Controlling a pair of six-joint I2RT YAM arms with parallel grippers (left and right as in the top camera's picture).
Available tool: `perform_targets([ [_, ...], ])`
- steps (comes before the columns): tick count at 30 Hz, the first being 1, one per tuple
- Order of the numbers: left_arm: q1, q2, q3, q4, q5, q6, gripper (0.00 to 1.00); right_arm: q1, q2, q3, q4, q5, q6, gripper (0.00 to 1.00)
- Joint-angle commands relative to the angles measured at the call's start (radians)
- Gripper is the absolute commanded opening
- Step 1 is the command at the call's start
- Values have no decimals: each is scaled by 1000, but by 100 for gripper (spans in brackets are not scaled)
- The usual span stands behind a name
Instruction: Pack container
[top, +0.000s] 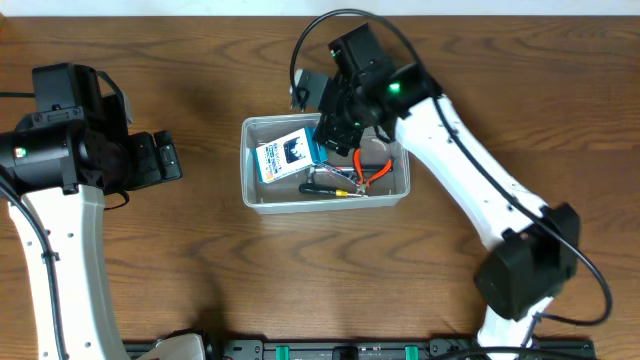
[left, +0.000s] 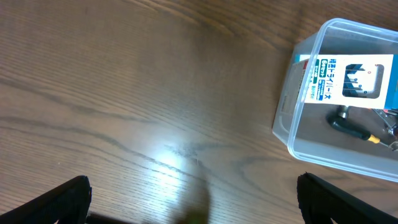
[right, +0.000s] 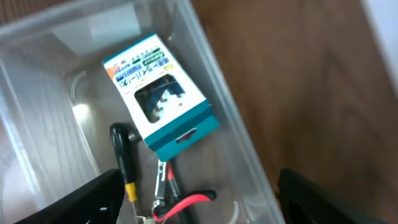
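At the centre of the bench (top: 200, 290), the clear rectangular plastic container (top: 262, 198) sits part-filled. Your right claw (right: 199, 177) gapes empty above its 12 o'clock rim; your left claw (left: 193, 180) gapes at 9 o'clock. This looks like the release step, so next lift clear.

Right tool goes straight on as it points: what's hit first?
Probably the teal box in the container, roughly centred ahead of the open right tool; the red-handled pliers lie off to one side. Depth is unclear.

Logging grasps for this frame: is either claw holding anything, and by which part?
Nothing is held: left claw open over the table, right claw open above the container.
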Motion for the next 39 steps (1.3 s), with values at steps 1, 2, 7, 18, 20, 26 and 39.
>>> perform_targets([
  [1,0,2,-1,-5,-12,10,98,6,-2,10,5,-28,-26,79],
  [2,0,2,-1,-5,-12,10,98,6,-2,10,11,-26,-26,78],
  [7,0,2,-1,-5,-12,10,98,-25,-38,17,33,-5,-14,74],
  [18,-31,2,-1,35,-11,64,98,-307,-202,17,57,323,578,99],
  [20,-71,2,-1,68,-12,103,98,-367,-227,17,46,312,622,99],
  [26,-170,4,-1,393,-13,156,98,-504,-264,17,150,327,547,99],
  [39,-179,-101,-33,413,-124,116,98,-674,-425,-12,29,326,588,99],
])
